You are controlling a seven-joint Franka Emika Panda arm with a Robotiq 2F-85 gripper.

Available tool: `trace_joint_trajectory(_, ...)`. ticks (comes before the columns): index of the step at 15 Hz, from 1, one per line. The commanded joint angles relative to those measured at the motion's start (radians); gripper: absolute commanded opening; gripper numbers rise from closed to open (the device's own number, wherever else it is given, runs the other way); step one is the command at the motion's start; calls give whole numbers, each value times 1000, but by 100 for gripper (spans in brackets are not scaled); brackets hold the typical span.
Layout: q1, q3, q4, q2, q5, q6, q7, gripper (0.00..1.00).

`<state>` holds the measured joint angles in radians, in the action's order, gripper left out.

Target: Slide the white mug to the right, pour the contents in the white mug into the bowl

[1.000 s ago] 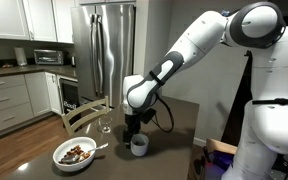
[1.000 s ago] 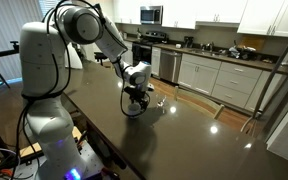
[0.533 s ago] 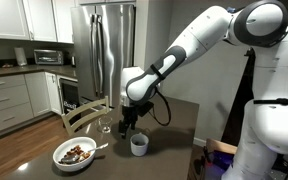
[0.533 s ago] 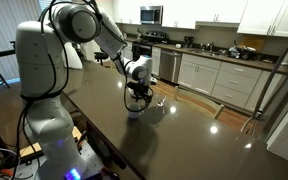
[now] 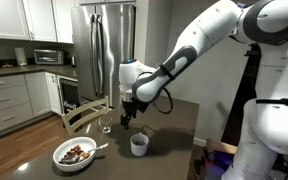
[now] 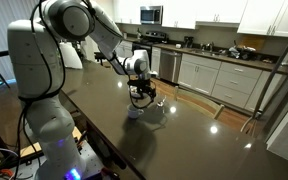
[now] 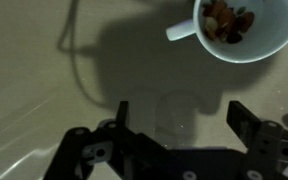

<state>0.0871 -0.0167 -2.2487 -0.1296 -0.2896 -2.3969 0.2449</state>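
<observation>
The white mug (image 5: 139, 144) stands on the dark table, right of the bowl (image 5: 66, 162), which is wide, white and has brown pieces inside. In the wrist view the white mug (image 7: 239, 30) shows from above at the top right, with brown pieces in it and its handle pointing left. My gripper (image 5: 127, 119) hangs open and empty above the table, up and left of the mug and apart from it. In the wrist view my gripper (image 7: 178, 108) has only bare table showing below, between its fingers. The mug (image 6: 134, 113) also sits below and to the right of my gripper (image 6: 142, 97).
The clear glass (image 5: 105, 126) stands behind the bowl, left of the gripper. A wooden chair (image 5: 84, 112) is at the table's far edge. A fridge (image 5: 104, 50) and kitchen counters (image 6: 209, 70) lie beyond the table.
My gripper has risen from around the mug and drifted up and slightly left, staying open. The mug stays on the table where it stood.
</observation>
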Motion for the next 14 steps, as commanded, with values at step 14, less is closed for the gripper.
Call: trace_joint_trajectory(14,-3,44,53,-40,37,96,396,100)
